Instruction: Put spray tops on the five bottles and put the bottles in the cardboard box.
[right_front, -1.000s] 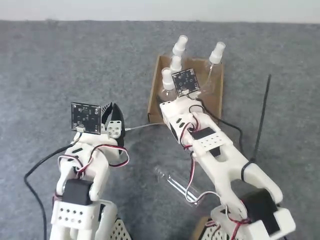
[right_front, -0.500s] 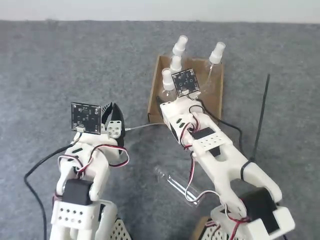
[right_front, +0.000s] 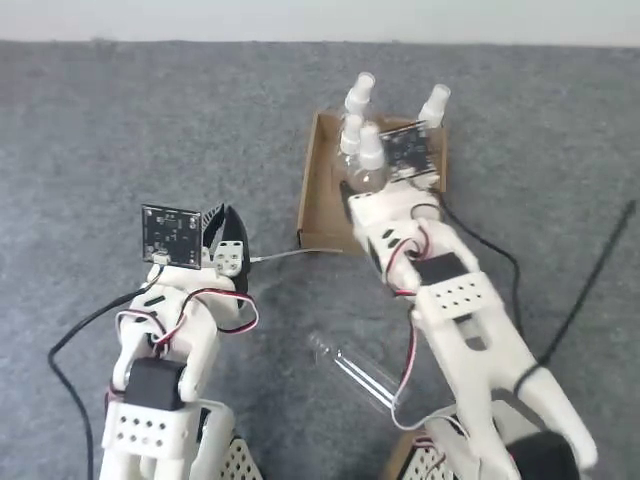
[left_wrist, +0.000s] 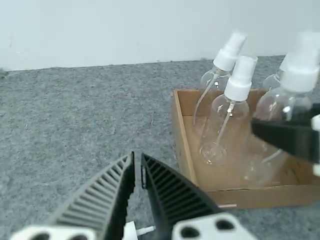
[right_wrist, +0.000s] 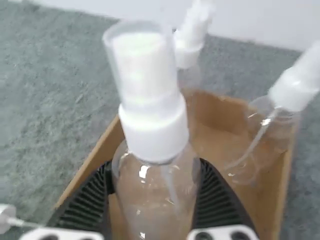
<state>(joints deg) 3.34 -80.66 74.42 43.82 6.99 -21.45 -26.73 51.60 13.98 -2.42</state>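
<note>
Grey carpeted worktop (right_front: 150, 120) carries a cardboard box (right_front: 306, 200) beyond the two arms; the right claw (right_wrist: 154, 187) is clamped round a capped bottle (right_front: 368, 165), upright within the box's walls beside three other capped bottles (right_front: 357, 92) standing there. Nearer the arms' bases an uncapped bottle (right_front: 352, 368) lies on its side; the left claw (left_wrist: 137, 159), fingers almost together and empty, sits short of the box with a loose spray top (right_wrist: 5, 216) just beside it.

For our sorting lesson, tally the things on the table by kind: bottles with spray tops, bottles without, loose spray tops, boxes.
Bottles with spray tops: 4
Bottle without a top: 1
Loose spray top: 1
Cardboard box: 1
Total: 7
</note>
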